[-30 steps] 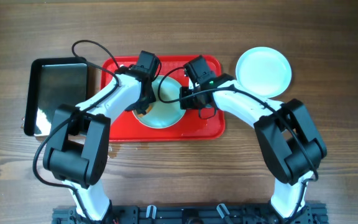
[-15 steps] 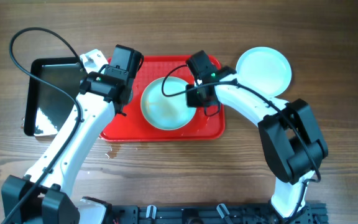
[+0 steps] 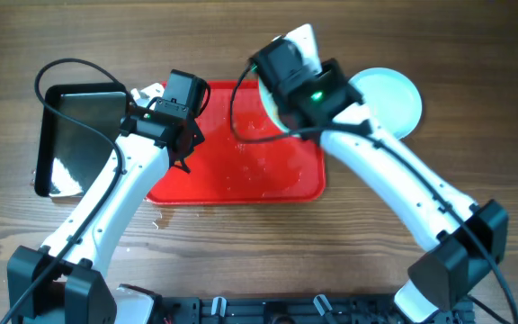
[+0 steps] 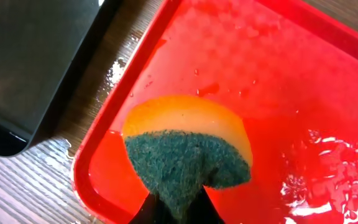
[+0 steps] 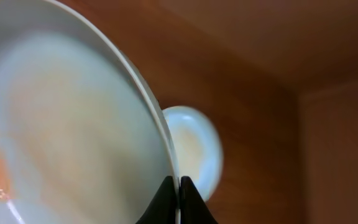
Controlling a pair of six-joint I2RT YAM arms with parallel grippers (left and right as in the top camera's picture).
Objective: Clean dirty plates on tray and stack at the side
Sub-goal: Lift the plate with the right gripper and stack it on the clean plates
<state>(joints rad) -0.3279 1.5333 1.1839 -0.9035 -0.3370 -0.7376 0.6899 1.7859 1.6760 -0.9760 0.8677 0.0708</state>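
Note:
My right gripper (image 5: 179, 186) is shut on the rim of a pale plate (image 5: 67, 130), holding it tilted in the air; an orange smear shows near its left edge. From overhead only a sliver of this plate (image 3: 270, 106) shows under the raised right wrist, over the far right corner of the red tray (image 3: 241, 171). A second plate (image 3: 392, 101) lies on the table right of the tray and shows small below in the right wrist view (image 5: 194, 149). My left gripper (image 4: 179, 210) is shut on a yellow and green sponge (image 4: 188, 143) above the tray's left corner (image 4: 104, 155).
A black metal pan (image 3: 84, 135) sits left of the tray, its edge close to the left wrist (image 4: 30, 62). Water drops and a wet film cover the tray floor (image 4: 309, 174) and the wood by its left rim. A cable arcs over the pan.
The right gripper has lifted the plate off the tray, up and toward the back right. The left arm, which pulled away left with the sponge, has stayed near the tray's left edge.

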